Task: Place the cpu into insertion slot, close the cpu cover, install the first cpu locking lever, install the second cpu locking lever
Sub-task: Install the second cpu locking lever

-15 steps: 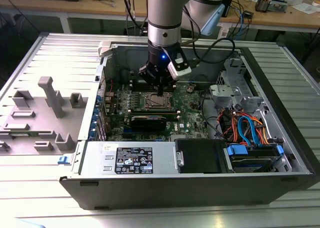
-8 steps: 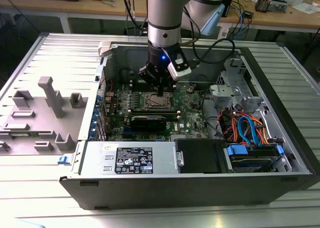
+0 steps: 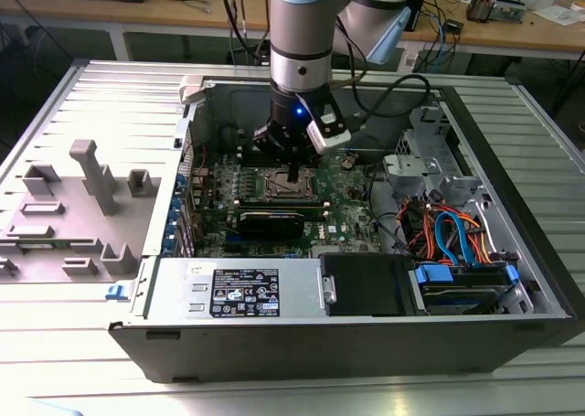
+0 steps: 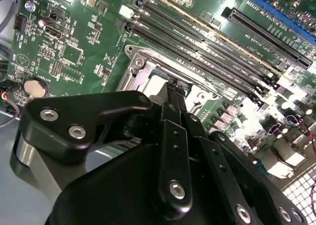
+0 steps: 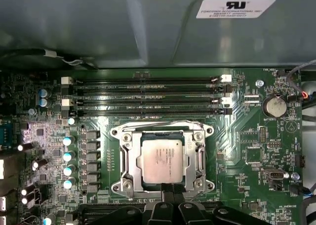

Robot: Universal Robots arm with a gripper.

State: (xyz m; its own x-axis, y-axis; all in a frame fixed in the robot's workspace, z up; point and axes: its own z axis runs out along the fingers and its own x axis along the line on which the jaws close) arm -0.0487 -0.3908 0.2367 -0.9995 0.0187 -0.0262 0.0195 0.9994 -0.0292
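The first wrist view shows the small square cpu with a dull silver-grey metal top (image 5: 166, 160) lying flat inside the insertion slot, a dark square socket with a metal rim (image 5: 129, 161), in the lower middle of the frame. The thin silver-grey metal frame of the cpu cover (image 5: 163, 132) lies down around the chip. The black gripper (image 5: 169, 189) stands at the lower edge of the chip, with its two fingertips pressed together; they pinch nothing. Four long black memory slots (image 5: 148, 94) run across the green motherboard (image 5: 242, 136) above the socket.

In the exterior view, the grey robot arm (image 3: 306, 32) comes down from the top centre into the open computer case (image 3: 366, 343), and the gripper (image 3: 292, 171) hangs just over the socket (image 3: 291, 186) in the middle of the frame.

In the second wrist view, the closed black fingers (image 4: 174, 136) reach to the socket's metal frame (image 4: 140, 69) at the centre.
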